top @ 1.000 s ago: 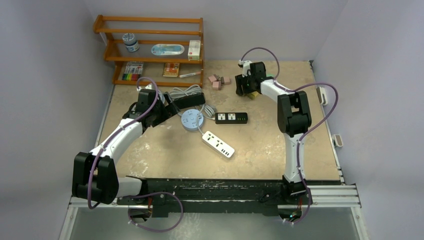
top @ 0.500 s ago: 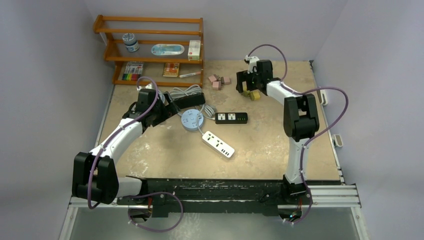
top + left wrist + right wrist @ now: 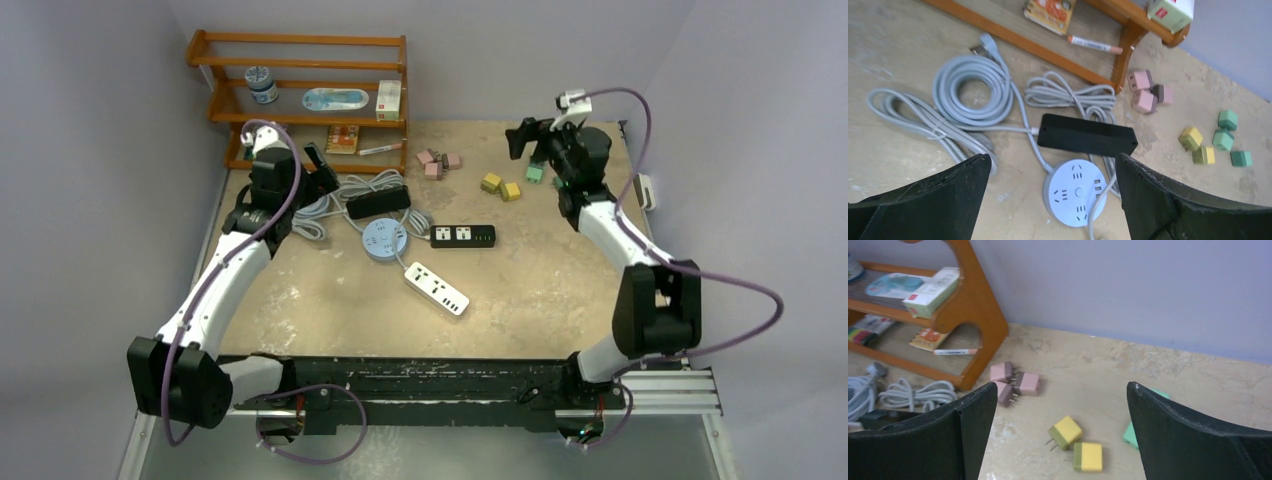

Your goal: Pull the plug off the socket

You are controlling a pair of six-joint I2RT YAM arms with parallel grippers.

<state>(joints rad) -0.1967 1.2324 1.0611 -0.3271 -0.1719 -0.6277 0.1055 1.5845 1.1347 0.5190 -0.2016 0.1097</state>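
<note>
No plug sits in any socket that I can see. Two yellow plugs (image 3: 500,186) (image 3: 1066,431) lie loose on the table, with pink plugs (image 3: 436,161) (image 3: 1020,382) and green plugs (image 3: 535,173) (image 3: 1228,120) nearby. The round white socket (image 3: 384,240) (image 3: 1075,192), a black power strip (image 3: 463,236) and a white strip (image 3: 437,288) lie mid-table. Another black strip (image 3: 378,202) (image 3: 1087,135) lies face down. My left gripper (image 3: 322,170) (image 3: 1051,160) hangs open above the coiled cables, left of the round socket and the face-down strip. My right gripper (image 3: 525,140) (image 3: 1062,387) is open, raised behind the yellow plugs, empty.
A wooden shelf (image 3: 300,100) (image 3: 973,305) with boxes and a marker stands at the back left. Coiled grey cables (image 3: 320,205) (image 3: 973,95) lie in front of it, beside the face-down strip.
My right gripper opened, left a yellow plug on the table, and swung up and to the right. My left gripper lifted back toward the shelf, away from the face-down strip.
</note>
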